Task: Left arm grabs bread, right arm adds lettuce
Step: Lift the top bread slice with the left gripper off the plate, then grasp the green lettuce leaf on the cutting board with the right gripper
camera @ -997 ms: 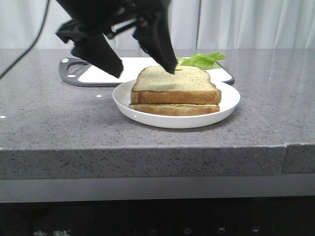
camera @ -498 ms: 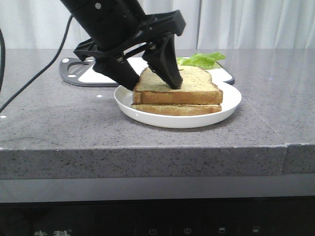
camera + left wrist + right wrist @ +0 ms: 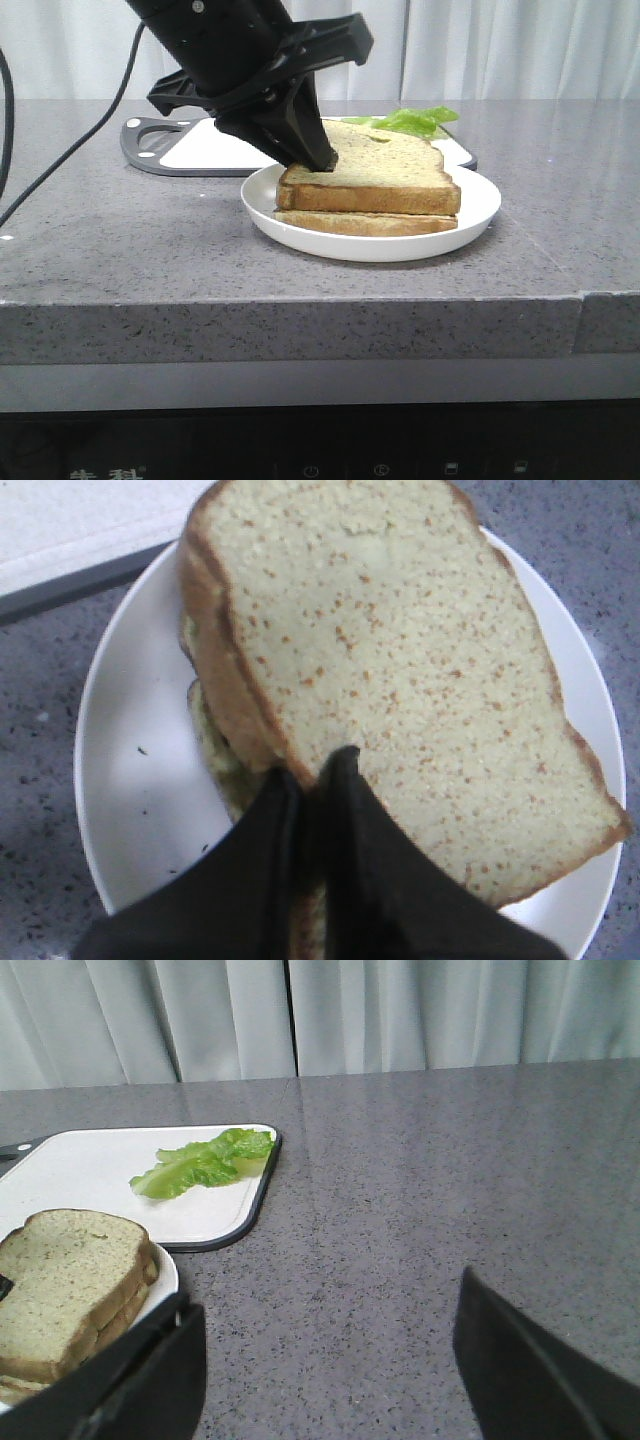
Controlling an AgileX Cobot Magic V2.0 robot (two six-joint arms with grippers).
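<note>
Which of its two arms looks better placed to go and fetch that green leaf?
The right. Its gripper is open and empty, facing the lettuce on the white board, while the left gripper is shut on the bread.

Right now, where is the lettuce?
In the front view the lettuce lies on the white cutting board, behind the plate and the bread, toward the right.

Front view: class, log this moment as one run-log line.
left gripper: shut on bread | right gripper: open | lettuce: on cutting board

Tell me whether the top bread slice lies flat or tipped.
Tipped: the left gripper pinches the bread, lifting that corner.
</note>
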